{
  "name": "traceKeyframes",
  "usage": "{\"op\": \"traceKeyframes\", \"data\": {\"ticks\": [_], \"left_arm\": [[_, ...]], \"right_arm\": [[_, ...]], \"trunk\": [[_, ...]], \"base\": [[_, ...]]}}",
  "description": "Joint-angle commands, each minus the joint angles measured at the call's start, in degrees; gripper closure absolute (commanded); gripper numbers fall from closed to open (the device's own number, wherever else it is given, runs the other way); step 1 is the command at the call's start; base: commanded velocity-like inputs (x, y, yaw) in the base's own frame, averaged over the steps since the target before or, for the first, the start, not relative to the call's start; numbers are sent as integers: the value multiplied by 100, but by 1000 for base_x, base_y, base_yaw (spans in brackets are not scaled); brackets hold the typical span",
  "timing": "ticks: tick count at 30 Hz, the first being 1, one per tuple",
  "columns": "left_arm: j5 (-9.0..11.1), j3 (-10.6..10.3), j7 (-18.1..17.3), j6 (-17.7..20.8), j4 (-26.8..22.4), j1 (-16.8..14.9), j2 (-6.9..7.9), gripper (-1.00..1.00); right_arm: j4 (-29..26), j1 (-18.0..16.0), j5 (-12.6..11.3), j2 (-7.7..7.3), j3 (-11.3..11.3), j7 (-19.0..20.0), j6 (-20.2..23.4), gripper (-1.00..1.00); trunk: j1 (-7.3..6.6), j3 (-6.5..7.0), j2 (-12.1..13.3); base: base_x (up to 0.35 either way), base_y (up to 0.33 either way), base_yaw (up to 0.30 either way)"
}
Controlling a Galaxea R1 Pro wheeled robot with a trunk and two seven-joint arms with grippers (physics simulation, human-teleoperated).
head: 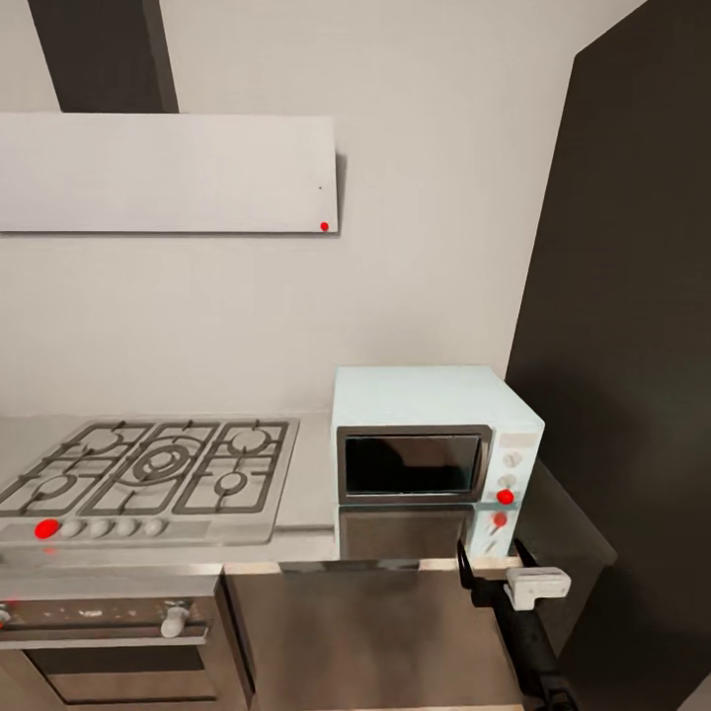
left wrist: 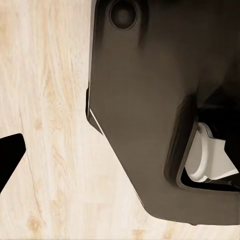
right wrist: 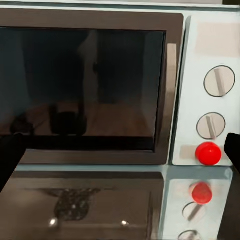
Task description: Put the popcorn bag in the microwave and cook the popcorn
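Note:
The pale mint-blue microwave (head: 434, 444) stands on the grey metallic countertop (head: 306, 474), against the wall at its right end. Its dark glass door (right wrist: 82, 87) is closed and shows only dim reflections. Two round knobs (right wrist: 219, 81) and a red light (right wrist: 208, 153) sit on its front panel. My right gripper (right wrist: 120, 155) faces the door from close up and is open, one dark fingertip (right wrist: 7, 160) at each side of the right wrist view. My right arm (head: 536, 588) reaches in at the counter's front edge. The popcorn bag is out of view. My left gripper hangs over the floor, one fingertip (left wrist: 10, 155) showing.
A gas hob (head: 148, 474) lies left of the microwave under a slanted white hood (head: 168, 173). A black-and-steel oven (head: 109, 632) sits below the hob. A tall dark cabinet (head: 632, 346) closes off the right side. The left wrist view shows light wood floor (left wrist: 50, 100) and my dark base (left wrist: 150, 100).

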Motion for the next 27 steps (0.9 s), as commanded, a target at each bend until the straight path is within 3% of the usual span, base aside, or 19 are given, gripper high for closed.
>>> {"op": "traceKeyframes", "data": {"ticks": [1,9,27], "left_arm": [[1,38,-1,10,-7,3,-1,-100],[1,34,-4,19,-7,3,-1,-100],[1,34,-1,13,-7,3,-1,-100]], "right_arm": [[-1,1,0,-7,11,-46,-9,-100],[-1,1,0,-7,-213,-46,-10,-100],[0,1,0,-7,-231,-46,-2,-100]], "trunk": [[2,0,-2],[2,0,-2],[2,0,-2]], "base": [[31,-5,0],[154,-12,0],[131,-36,0]]}}
